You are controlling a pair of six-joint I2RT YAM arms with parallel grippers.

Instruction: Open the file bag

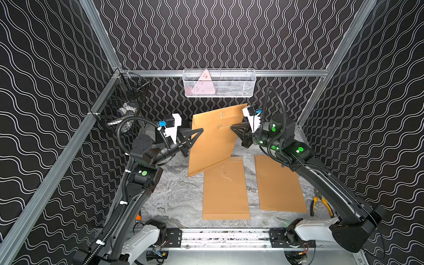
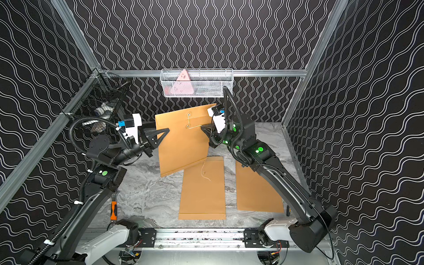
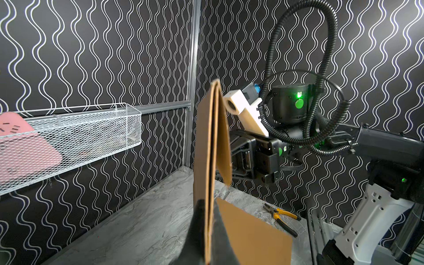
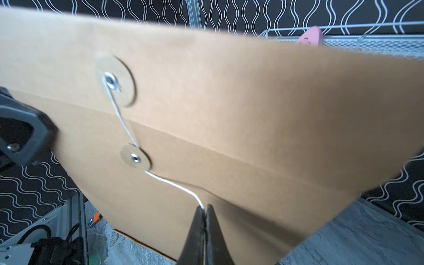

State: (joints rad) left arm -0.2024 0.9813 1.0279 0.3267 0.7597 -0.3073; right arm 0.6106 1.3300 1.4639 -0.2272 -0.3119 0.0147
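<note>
Light, thin, easily bent file bag (image 1: 211, 142) held tilted over the table (image 1: 174, 202), side edge clamped in the closed left gripper (image 1: 202, 130), thin slippery string (image 4: 174, 185) pinched in the closed right gripper (image 4: 205, 211); probably best unwound gently off the lower disc (image 4: 135, 158).

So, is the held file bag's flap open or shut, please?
Shut: the flap lies folded flat on the file bag, its string caught under the lower disc, running to the shut right gripper.
</note>
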